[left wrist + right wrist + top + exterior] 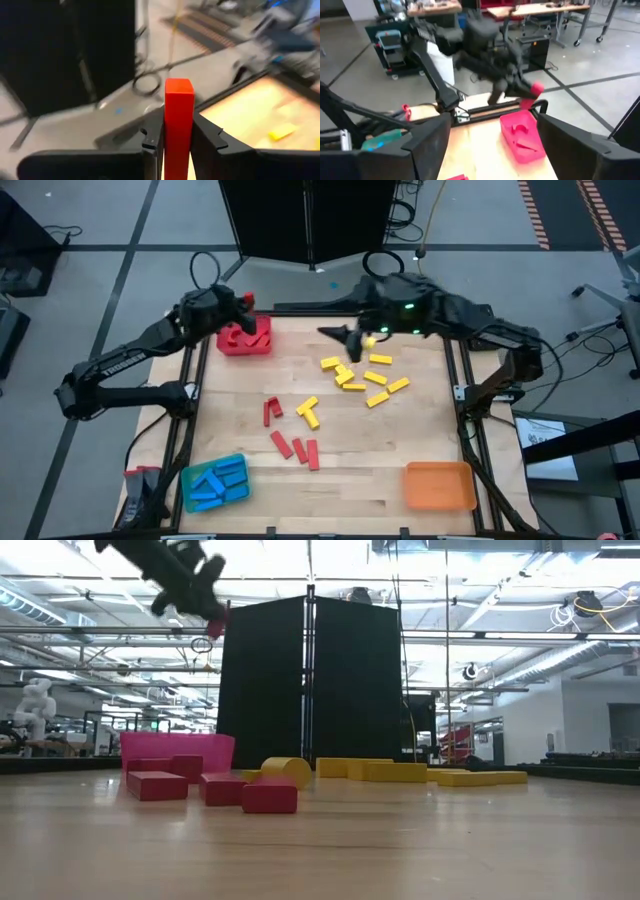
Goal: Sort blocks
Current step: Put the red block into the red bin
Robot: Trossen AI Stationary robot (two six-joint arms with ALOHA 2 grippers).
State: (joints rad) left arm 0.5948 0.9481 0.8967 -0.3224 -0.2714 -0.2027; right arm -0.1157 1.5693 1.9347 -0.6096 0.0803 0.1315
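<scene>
The left hand [177, 142] is pinching a small red rectangular block [179, 107] upright between its two fingers, above the red plastic tray [246, 338] at about eleven o'clock on the wooden tabletop [330, 470]. The right hand [338, 333] hangs with fingers spread and empty near twelve o'clock, just beside the scattered yellow blocks [365, 378], while other red blocks [290, 438] lie near the centre. I think the held block may tip or bounce out of the tray if it is released from this height, because it stands on end.

Wooden bench [420, 440] with red tray [246, 338] at eleven o'clock, blue tray [213, 482] at seven, orange tray [439, 485] at five, loose yellow blocks [362, 376] and red blocks [292, 442] around centre.
</scene>
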